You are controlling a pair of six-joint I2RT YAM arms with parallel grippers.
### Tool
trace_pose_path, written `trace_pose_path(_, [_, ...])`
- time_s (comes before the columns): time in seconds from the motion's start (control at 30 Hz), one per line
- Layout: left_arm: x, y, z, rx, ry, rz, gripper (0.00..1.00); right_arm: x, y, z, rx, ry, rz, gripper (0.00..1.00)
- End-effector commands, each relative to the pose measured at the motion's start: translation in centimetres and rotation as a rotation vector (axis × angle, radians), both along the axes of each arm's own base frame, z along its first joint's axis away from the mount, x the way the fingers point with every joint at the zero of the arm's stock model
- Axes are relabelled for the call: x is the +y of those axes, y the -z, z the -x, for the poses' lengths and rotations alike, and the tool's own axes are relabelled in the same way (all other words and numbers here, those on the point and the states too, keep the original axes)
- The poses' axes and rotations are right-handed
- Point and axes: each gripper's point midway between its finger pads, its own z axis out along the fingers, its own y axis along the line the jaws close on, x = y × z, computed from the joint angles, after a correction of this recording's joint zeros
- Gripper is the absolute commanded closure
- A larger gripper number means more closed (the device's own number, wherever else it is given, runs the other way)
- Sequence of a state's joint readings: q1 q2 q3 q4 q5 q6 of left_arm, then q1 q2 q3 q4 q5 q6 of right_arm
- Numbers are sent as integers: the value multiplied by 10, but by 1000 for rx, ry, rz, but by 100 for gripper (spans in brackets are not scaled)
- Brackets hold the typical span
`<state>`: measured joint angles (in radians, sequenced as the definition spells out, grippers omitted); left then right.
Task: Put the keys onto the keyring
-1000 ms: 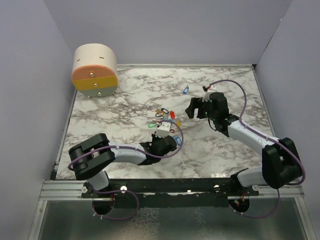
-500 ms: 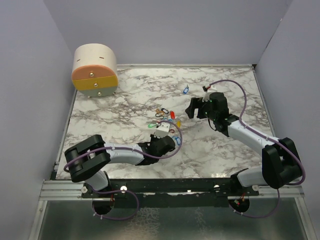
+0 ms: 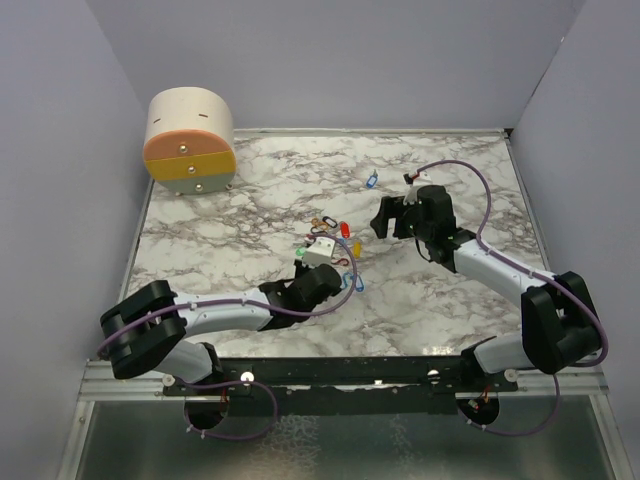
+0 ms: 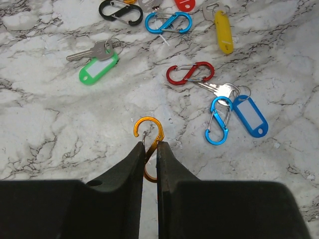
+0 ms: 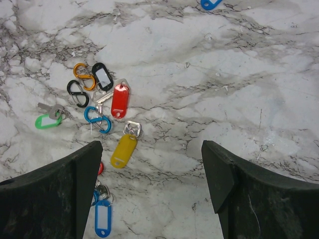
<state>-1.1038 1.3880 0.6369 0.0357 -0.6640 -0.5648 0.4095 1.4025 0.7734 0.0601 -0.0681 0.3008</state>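
1. The keys (image 3: 338,233) are small plastic tags in green, yellow, red and blue. Several have a metal key attached. They lie scattered among S-shaped clips in the middle of the marble table (image 3: 230,215), between the two grippers.
2. The left wrist view shows the green tag (image 4: 97,68) with its silver key, the yellow tag (image 4: 223,35), and the blue tag (image 4: 249,114) touching a blue clip (image 4: 218,121).
3. The left gripper (image 4: 150,149) has its fingers pinched together on the middle of the orange keyring (image 4: 145,119), on the near side of the scatter. Whether the ring is lifted off the marble cannot be told.
4. The right gripper (image 5: 151,145) hangs with its jaws spread wide and nothing between them, to the right of the scatter.
5. The right wrist view shows the red tag (image 5: 119,101) whole. Only the top view shows the rounded drawer box (image 3: 190,140) in the far left corner.
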Motion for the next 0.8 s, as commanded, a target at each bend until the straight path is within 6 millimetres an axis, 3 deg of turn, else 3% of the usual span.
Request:
trace_pose_path(0.0, [11,11,-3,5,-16,-43,91,3,-6,-4,-16,-7,3,18])
trace_pose_path(0.4, [12,44,-5,72,-22,-52,76,2,-5,-4,-15,-6,7,18])
trace_pose_path(0.63, [11,51,-4,87,-4,-54,64,2,-3,-5,-9,-6,10,18])
trace_pose_path(0.77, [10,52,-4,91,23,-58,63,2,-3,-5,-9,-5,10,18])
